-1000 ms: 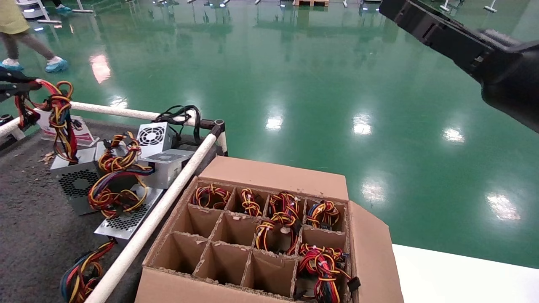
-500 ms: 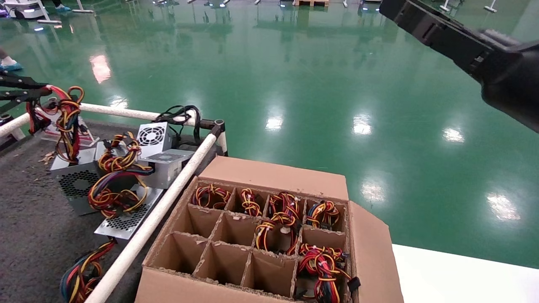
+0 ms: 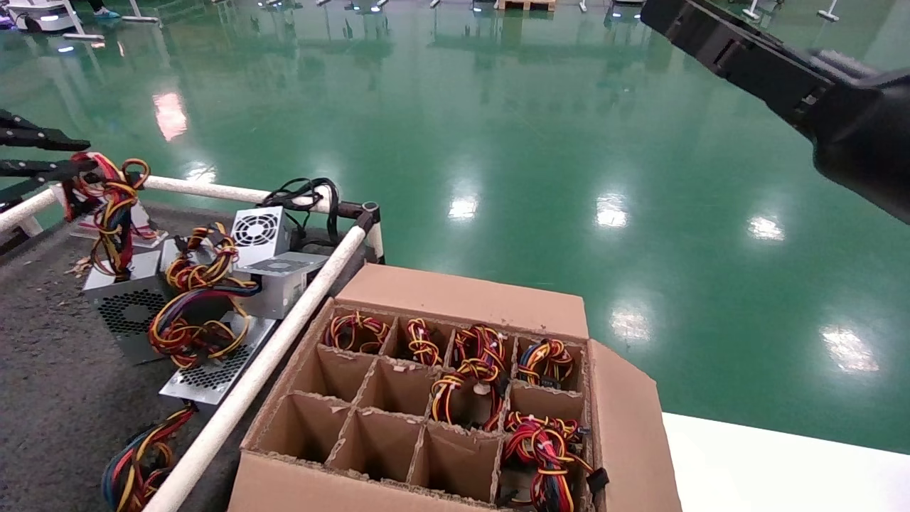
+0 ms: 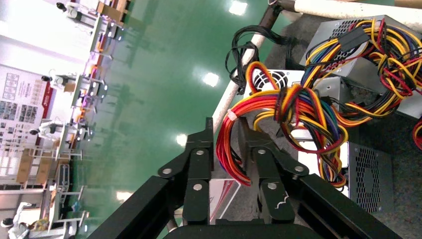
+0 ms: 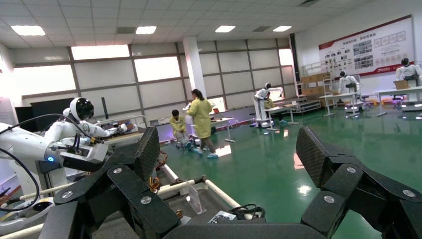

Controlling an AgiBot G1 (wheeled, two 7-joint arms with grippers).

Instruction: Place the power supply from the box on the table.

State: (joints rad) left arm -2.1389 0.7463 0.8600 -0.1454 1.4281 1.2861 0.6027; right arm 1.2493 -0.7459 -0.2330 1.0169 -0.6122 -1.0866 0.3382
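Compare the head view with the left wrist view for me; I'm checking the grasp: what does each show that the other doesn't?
Only the head view shows the box, its divider cells, some holding wires, and the right gripper raised far off. Only the left wrist view shows the left gripper close up, with its fingers on either side of the wire bundle. Both show that bundle trailing from the power supply on the table.

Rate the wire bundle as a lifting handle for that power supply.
Likely floppy: the wire bundle loops and sags where it runs through the left tool. The metal power supply is probably heavy, so it would swing.
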